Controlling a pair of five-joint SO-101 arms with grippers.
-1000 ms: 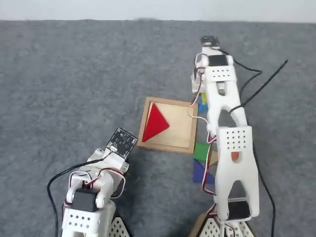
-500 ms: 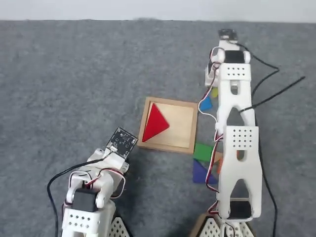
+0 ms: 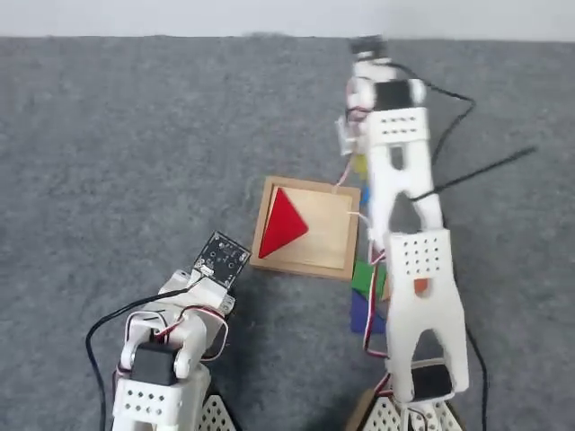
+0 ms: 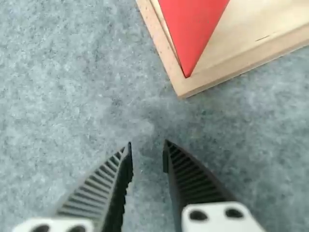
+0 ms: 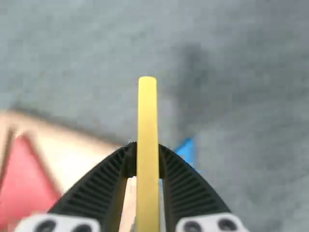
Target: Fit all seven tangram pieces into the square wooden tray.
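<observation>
Where red triangle [image 3: 282, 224] lies: tray's [image 3: 329, 237] left side.
Right gripper [image 5: 147, 153]: clamping yellow piece [image 5: 147, 106].
Left gripper [image 4: 147, 151]: parted, empty, beside tray.

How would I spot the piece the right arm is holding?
Find the square wooden tray on the grey carpet. At its far right corner, the right end effector pinches a yellow piece edge-on; the red triangle nearby lies flat in the tray.

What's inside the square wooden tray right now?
One red triangle lies in the wooden tray, against its left side; the remaining floor is bare wood. The right arm is just right of the tray, with only thin wires crossing the tray's right edge.
</observation>
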